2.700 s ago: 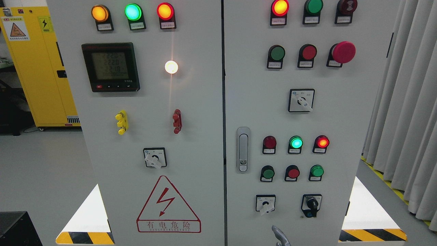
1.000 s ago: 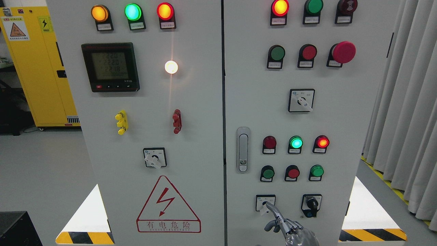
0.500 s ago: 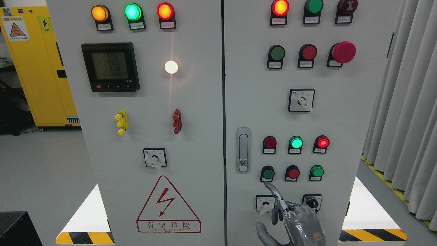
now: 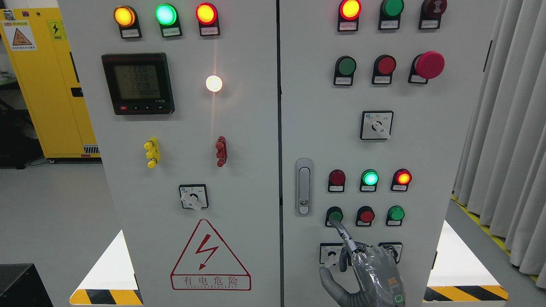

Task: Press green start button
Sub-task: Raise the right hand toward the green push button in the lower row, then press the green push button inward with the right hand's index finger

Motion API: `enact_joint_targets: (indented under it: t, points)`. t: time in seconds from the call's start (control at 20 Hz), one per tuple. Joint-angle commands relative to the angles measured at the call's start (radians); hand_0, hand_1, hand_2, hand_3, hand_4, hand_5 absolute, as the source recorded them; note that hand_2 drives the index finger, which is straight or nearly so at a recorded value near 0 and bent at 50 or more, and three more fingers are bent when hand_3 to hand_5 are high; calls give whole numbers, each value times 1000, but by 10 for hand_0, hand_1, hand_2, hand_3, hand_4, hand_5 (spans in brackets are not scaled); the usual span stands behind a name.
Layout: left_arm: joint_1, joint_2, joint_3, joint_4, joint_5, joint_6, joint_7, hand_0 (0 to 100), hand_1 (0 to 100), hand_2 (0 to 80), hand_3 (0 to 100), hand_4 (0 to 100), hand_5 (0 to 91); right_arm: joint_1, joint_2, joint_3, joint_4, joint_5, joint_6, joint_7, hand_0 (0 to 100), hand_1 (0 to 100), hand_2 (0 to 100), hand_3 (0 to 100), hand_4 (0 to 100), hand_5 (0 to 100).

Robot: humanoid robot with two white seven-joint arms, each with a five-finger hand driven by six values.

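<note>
On the right door of the grey cabinet point(image 4: 426, 149), low down, sits the green button point(image 4: 335, 214), leftmost in a row of three: a red button point(image 4: 366, 215) beside it, then a brighter green button point(image 4: 396, 213). Its round face points straight out of the door toward me; being round, it shows no long axis.

My right hand point(image 4: 369, 273) comes up from the bottom edge. Index finger point(image 4: 343, 236) stretched out and slanting up to the left, tip at the lower edge of the green button; whether it truly touches I cannot tell. Other fingers curled in, thumb off to the left, nothing held. The hand covers part of two knob switches point(image 4: 328, 253) below the row.

Above the row: three lamps, dark red point(image 4: 337, 177), lit green point(image 4: 370, 177), lit red point(image 4: 403, 177). A metal door latch point(image 4: 303, 186) stands upright to the left, near the seam between the doors.

Left door: a meter screen point(image 4: 137, 83), a glaring white lamp point(image 4: 214, 83), a red lightning warning triangle point(image 4: 210, 256).

Room: pale grey floor point(image 4: 51, 204), a yellow cupboard point(image 4: 47, 85) at far left, grey curtains point(image 4: 507, 128) at right, yellow-and-black hazard tape point(image 4: 465, 293) at the cabinet's foot.
</note>
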Motion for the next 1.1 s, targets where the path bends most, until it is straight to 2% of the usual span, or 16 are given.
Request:
enact_joint_targets:
  t: [0.0,0.55,1.05]
  points:
    - [0,0,0,-1,0,0,0,120,556,0,0,0,0,-14,1,-37,66,-7,6,0,501,721,0,850,840,985]
    - [0,0,0,0,0,0,0,120,556,0,0,0,0,-27,4,-59,73,-13,6,0,495,710,0,849,842,979]
    - [0,0,0,0,0,0,0,120,556,0,0,0,0,-32,5,-49,83,-27,6,0,507,707,0,851,848,979]
